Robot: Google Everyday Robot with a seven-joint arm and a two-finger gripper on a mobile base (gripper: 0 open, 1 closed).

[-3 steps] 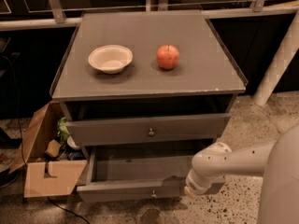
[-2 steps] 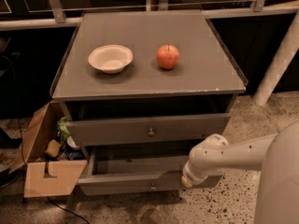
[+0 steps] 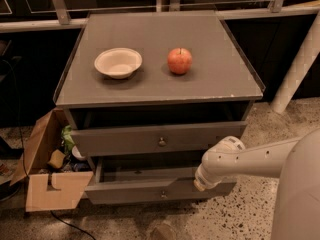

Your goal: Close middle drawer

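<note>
- your middle drawer [image 3: 145,190] stands pulled out low on the cabinet [image 3: 220,79], below the top drawer [image 3: 125,140], which is also out a little; its inside is dark and you cannot tell what it holds.
- the gripper [image 3: 199,184] sits at that drawer's front, right of its small round knob [image 3: 162,194]; you cannot tell its state.
- on the flat grey top, a shallow pale bowl [image 3: 118,62] looks empty, with a red apple [image 3: 179,60] near it on the right.
- left of the cabinet, an open cardboard box [image 3: 42,141] holds something green and other small bits.
- the floor [image 3: 250,216] is speckled stone, and a white pole [image 3: 296,66] leans at the right.
</note>
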